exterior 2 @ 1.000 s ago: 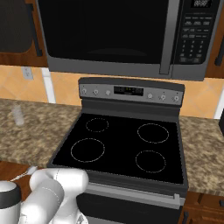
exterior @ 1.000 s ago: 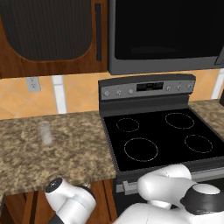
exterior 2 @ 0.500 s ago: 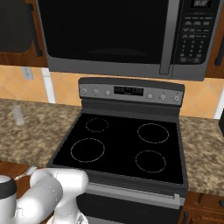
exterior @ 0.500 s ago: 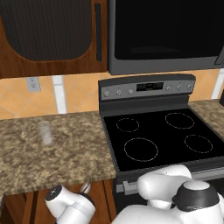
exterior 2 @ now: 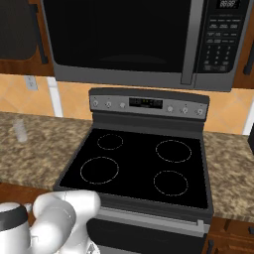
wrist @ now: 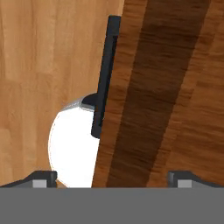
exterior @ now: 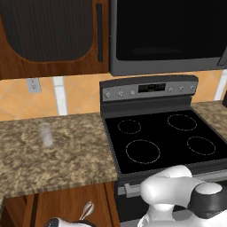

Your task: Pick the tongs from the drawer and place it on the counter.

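Counter beside stove, drawer below

A clear drinking glass (exterior: 45, 134) stands on the speckled granite counter (exterior: 66, 164), left of the black glass stovetop (exterior: 164, 139); the reddish-brown wooden drawer (exterior: 71, 206) lies beneath.

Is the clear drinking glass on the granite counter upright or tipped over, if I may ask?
Upright: the clear drinking glass stands on its base on the speckled granite counter, sides vertical.

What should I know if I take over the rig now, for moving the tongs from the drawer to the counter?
Gripper: jaws wide open, empty, facing the drawer front beside its dark handle.
Tongs: a silvery end, likely theirs, shows below the counter edge.
Done: nothing picked up yet.
Left: grasp the tongs, lift, place them on the counter, away from the glass.
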